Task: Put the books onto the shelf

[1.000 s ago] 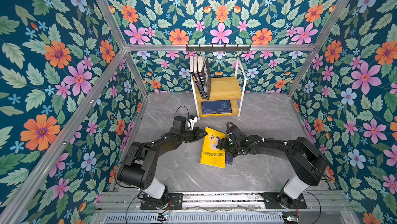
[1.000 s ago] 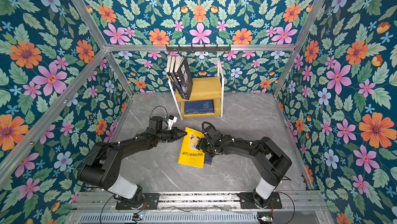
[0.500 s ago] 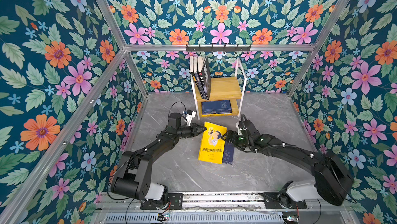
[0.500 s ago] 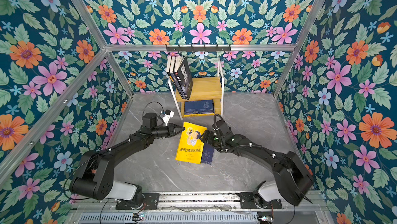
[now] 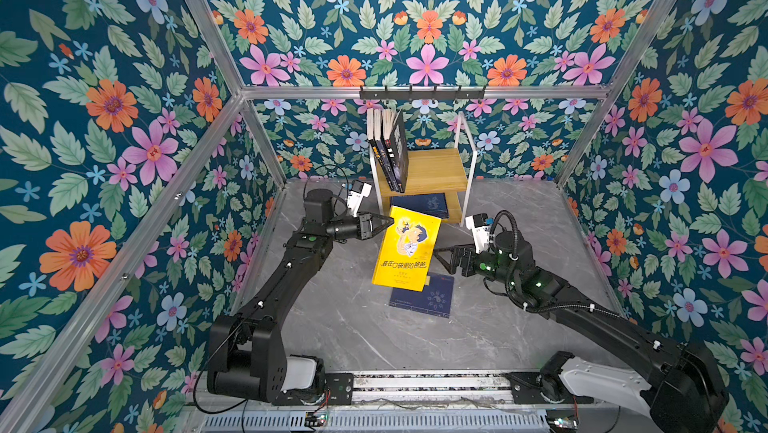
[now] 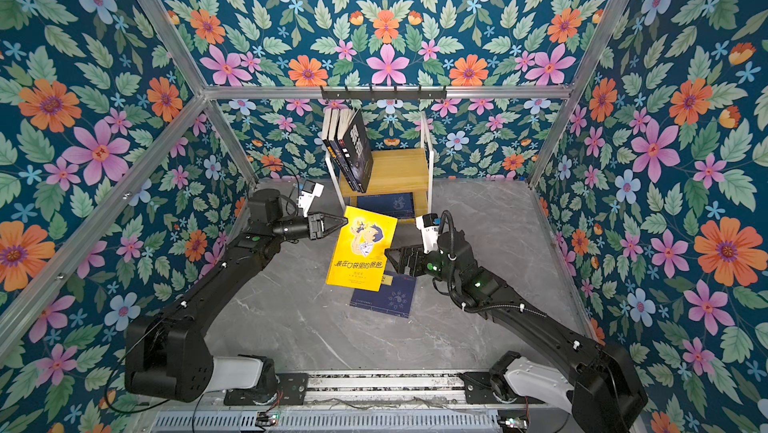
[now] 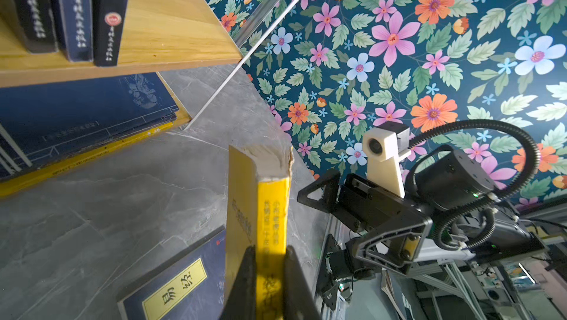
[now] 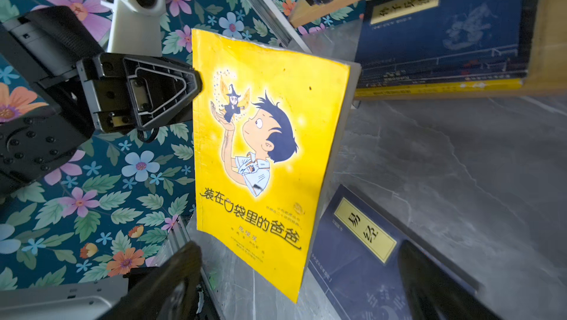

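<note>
One bright yellow book (image 5: 405,252) (image 6: 361,252) with a cartoon boy on its cover hangs tilted above the middle of the grey marbled desk (image 5: 374,339), cover facing up. The left tool (image 5: 388,223) (image 6: 343,223) is clamped on this book at its far-left corner; the left wrist view shows the two fingers (image 7: 245,281) pressed on either side of the yellow spine (image 7: 271,211). The right tool (image 5: 441,261) (image 6: 392,260) sits just to the right of the book with its jaws spread wide apart, holding nothing and with a small gap between it and the page edge.

Under the near end of the yellow book a navy book (image 5: 428,300) (image 6: 390,298) (image 8: 362,241) with a yellow title label lies flat on the desk; whether the two touch cannot be told.

At the far middle of the desk stands the shelf (image 5: 432,169) (image 6: 399,169). On its upper board several dark books (image 5: 388,148) (image 7: 70,11) stand upright at the left end, the rightmost leaning, and the right part of the board is bare wood. On the lower board another navy book (image 5: 419,202) (image 8: 445,26) lies flat on a small stack with a yellow one (image 7: 92,152) at the bottom
</note>
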You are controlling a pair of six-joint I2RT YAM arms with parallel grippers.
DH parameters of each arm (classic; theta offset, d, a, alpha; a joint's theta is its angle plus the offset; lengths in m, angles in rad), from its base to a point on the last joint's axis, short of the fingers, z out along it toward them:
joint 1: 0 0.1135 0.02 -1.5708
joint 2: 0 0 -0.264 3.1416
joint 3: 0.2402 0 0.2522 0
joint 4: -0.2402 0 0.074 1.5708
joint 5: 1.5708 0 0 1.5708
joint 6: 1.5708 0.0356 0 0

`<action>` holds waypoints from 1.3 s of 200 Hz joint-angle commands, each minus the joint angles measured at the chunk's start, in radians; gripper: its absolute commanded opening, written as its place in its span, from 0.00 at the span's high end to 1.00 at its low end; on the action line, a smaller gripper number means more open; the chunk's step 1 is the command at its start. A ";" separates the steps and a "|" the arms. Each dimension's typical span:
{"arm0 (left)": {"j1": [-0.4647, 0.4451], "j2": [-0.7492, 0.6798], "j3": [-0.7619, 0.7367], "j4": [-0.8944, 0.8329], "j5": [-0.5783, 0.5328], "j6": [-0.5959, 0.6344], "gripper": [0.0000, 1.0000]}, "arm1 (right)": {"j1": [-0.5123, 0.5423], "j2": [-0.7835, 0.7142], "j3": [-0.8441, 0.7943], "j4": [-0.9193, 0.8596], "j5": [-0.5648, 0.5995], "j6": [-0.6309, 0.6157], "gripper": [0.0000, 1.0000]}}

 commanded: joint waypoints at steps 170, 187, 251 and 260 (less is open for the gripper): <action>0.080 -0.096 0.277 -0.408 0.208 0.345 1.00 | -0.021 0.676 0.151 1.247 -0.519 0.170 0.01; 0.080 -0.077 0.373 -0.528 0.214 0.443 1.00 | -0.029 0.687 0.174 1.247 -0.511 0.154 0.01; 0.080 -0.054 0.439 -0.498 0.206 0.446 1.00 | -0.041 0.671 0.320 1.248 -0.647 0.159 0.02; 0.080 -0.052 0.433 -0.478 0.191 0.436 1.00 | -0.041 0.670 0.337 1.248 -0.661 0.159 0.06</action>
